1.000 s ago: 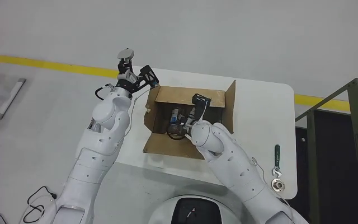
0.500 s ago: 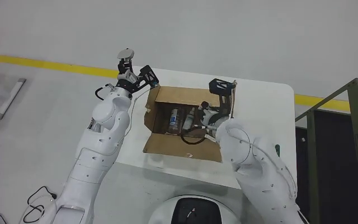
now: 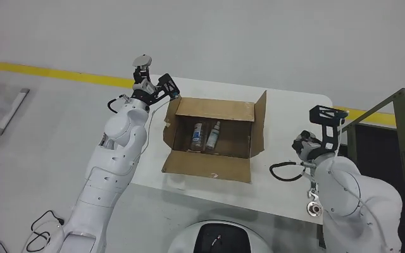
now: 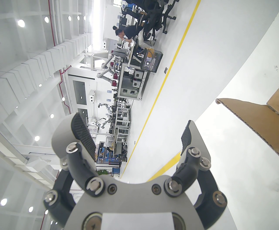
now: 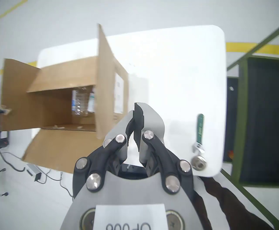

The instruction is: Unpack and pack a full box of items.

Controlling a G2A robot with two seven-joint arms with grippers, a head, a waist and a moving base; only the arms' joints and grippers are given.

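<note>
nothing here reads clean from where i stand. a white sticker [image 5: 130, 216] on the base of the right gripper [image 5: 136, 113] carries dark characters, upside down and partly cut off. the left gripper [image 4: 133, 130] has a plain tag [image 4: 136, 221] on its base, blank as far as it shows. a pale label [image 5: 118, 95] on the side wall of the cardboard box [image 5: 65, 74] and the wrappers on the bottles [image 5: 81, 100] inside are too blurred to read.

Pale floor [image 3: 253, 38] with yellow line [image 3: 63, 73]; perhaps office chairs [image 4: 157, 8] beyond
</note>
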